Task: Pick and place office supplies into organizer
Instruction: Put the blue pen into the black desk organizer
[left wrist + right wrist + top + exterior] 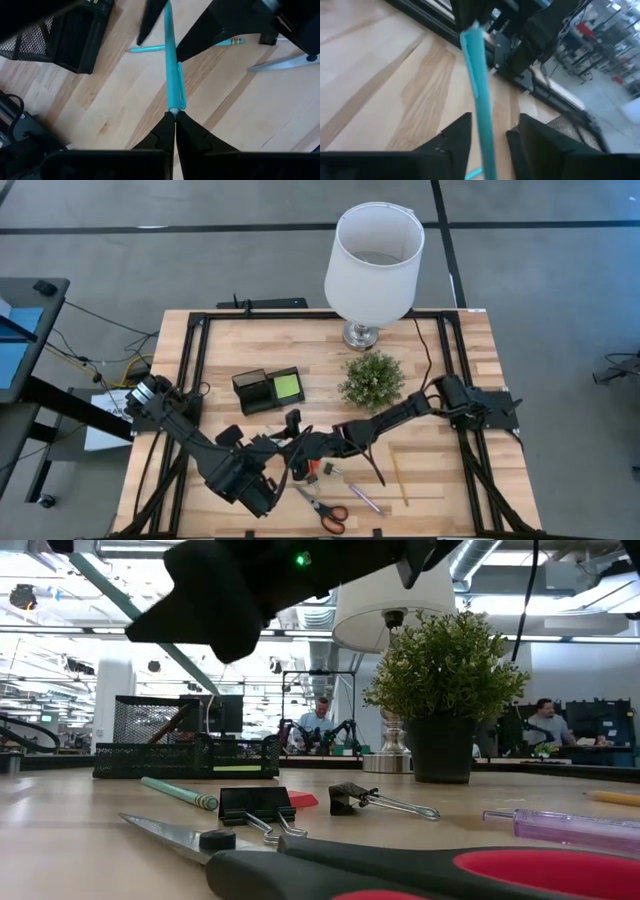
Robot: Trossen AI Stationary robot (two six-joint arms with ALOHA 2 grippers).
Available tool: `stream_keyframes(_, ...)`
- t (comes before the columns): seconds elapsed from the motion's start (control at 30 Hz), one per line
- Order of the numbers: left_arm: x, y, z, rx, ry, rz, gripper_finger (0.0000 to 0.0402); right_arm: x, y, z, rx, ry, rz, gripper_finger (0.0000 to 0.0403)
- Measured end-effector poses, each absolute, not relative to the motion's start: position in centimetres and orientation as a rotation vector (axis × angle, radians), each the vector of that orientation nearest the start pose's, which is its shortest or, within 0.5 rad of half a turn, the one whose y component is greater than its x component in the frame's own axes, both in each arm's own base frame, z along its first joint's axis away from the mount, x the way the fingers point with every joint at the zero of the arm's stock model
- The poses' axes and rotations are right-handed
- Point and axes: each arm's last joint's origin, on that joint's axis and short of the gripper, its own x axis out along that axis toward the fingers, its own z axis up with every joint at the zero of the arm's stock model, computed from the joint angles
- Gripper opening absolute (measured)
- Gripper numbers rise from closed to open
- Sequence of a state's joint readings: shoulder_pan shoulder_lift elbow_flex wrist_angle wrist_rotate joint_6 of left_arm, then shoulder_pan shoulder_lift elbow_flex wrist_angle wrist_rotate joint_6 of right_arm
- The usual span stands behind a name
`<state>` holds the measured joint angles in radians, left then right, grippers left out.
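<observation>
Teal pen [172,65] above wooden table [470,380] (people [322,718] seated behind).

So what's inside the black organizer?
A green sticky-note pad lies in the organizer's low tray. The taller compartment looks dark from above; its bottom can't be seen.

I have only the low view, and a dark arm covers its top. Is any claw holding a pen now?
Observer: Yes. The left claw is shut on the end of a teal pen.
Operator: And the right claw?
Observer: The right claw is open, with one finger on each side of that pen.
Operator: Is anything in the organizer's tray?
Observer: The high view shows a green pad in the organizer's low tray.
</observation>
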<state>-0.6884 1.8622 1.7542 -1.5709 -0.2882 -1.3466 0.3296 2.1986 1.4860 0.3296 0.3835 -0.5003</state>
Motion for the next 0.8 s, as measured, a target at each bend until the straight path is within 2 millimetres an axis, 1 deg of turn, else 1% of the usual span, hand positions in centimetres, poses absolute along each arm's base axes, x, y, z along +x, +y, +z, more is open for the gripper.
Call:
stream_keyframes(0.2, 26.45, -20.64, 29.48, -0.298, 1.312, 0.679, 0.0, 46.45, 14.82, 16.59, -0.612, 0.369, 0.08, 0.0036)
stream_keyframes(0.23, 26.45, -20.64, 29.49, -0.3, 1.313, 0.677, 0.0, 46.44, 14.87, 16.57, -0.608, 0.368, 0.089, 0.0024)
stream_keyframes(0.33, 26.46, -20.64, 29.53, -0.308, 1.321, 0.674, 0.0, 46.46, 14.93, 16.58, -0.575, 0.359, 0.122, 0.0023)
stream_keyframes(0.43, 26.51, -20.57, 29.54, -0.299, 1.312, 0.676, 0.0, 46.46, 14.89, 16.55, -0.556, 0.363, 0.113, 0.0031)
stream_keyframes(0.53, 26.58, -20.47, 29.55, -0.295, 1.307, 0.678, 0.0007, 46.45, 14.88, 16.53, -0.539, 0.365, 0.114, 0.0023)
stream_keyframes(0.67, 26.66, -20.36, 29.55, -0.28, 1.309, 0.671, 0.0037, 46.54, 14.67, 16.56, -0.531, 0.363, 0.111, 0.0023)
stream_keyframes(0.8, 26.7, -20.39, 29.52, -0.272, 1.309, 0.662, 0.0083, 46.55, 14.63, 16.58, -0.53, 0.362, 0.102, 0.0023)
